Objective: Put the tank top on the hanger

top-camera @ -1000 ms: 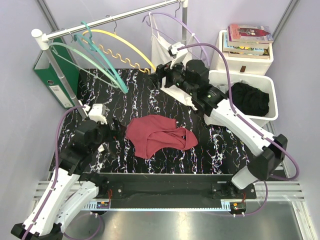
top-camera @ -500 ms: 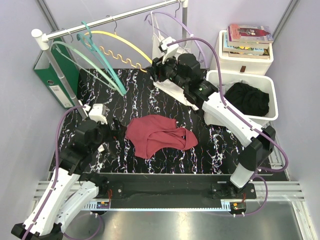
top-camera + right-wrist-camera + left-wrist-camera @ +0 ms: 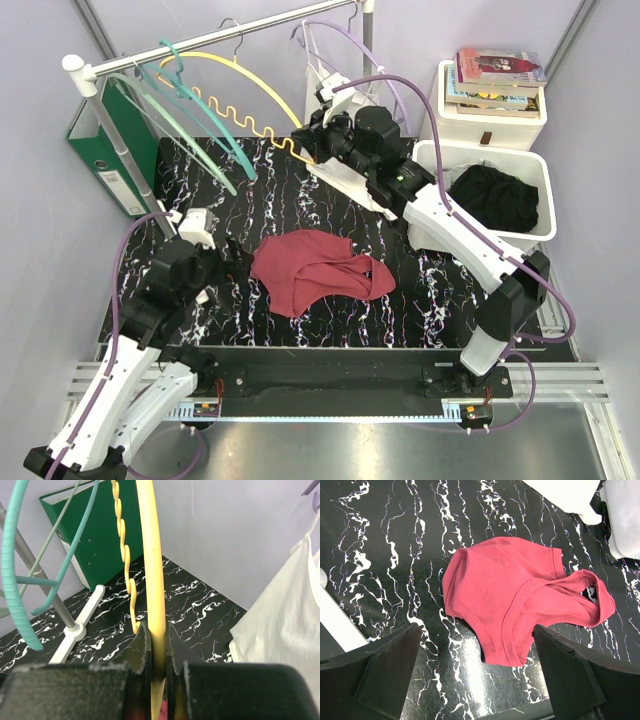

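Observation:
The maroon tank top lies crumpled on the black marbled table, a little right of my left gripper. That gripper hangs well above the table with its jaws wide apart and nothing between them. The yellow hanger hangs by its metal hook from the clothes rail, its wavy lower bar facing the table. My right gripper is shut on the right end of the hanger's arched arm.
Teal hangers hang left of the yellow one. A white camisole on a lilac hanger hangs behind my right arm. A green binder leans at back left. A white bin holds a black garment, behind it books.
My right gripper moved left to the yellow hanger's end and closed on it. The hanger and the teal ones have swung slightly. The left arm and tank top stayed put.

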{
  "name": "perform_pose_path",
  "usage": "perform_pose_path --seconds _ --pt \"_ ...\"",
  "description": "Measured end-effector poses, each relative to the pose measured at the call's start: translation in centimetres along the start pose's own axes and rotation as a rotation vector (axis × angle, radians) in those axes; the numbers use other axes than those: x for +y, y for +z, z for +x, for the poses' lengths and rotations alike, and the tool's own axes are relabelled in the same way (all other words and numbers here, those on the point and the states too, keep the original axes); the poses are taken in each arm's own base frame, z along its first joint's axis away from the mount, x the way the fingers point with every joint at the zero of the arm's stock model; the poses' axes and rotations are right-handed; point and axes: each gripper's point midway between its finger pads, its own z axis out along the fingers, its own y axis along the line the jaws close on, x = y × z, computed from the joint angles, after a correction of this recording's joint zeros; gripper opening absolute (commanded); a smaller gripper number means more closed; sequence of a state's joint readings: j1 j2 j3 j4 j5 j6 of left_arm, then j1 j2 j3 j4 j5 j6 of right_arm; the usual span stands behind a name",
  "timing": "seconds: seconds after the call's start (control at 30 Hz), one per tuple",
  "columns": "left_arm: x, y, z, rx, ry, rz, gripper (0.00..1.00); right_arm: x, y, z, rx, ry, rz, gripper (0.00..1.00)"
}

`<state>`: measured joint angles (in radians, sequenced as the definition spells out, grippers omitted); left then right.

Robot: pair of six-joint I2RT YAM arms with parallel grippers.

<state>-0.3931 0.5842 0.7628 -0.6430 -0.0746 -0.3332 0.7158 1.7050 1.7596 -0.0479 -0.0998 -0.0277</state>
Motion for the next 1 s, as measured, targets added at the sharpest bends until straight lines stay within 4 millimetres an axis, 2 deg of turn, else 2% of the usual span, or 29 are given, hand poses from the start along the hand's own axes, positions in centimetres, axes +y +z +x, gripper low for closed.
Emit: perform_pose_path --seconds 0.3,0.47,0.73,1.0 --pt "-0.1 0.0 0.1 0.004 -0.001 0.009 0.99 0.3 0.0 -1.2 -0.052 0.001 -0.004 0.0" --pt "-0.2 0.0 0.1 0.005 -0.001 0.013 0.99 0.6 -0.6 -2.1 -0.082 -0.007 -0.008 0.0" --pt "-0.3 -0.1 0.0 0.001 -0.002 0.016 0.99 0.8 -4.7 -3.6 -0.134 -0.022 0.015 0.0" --pt "-0.2 -0.1 0.2 0.003 -0.006 0.014 0.99 -0.4 -8.4 -2.4 -0.127 -0.025 0.097 0.0"
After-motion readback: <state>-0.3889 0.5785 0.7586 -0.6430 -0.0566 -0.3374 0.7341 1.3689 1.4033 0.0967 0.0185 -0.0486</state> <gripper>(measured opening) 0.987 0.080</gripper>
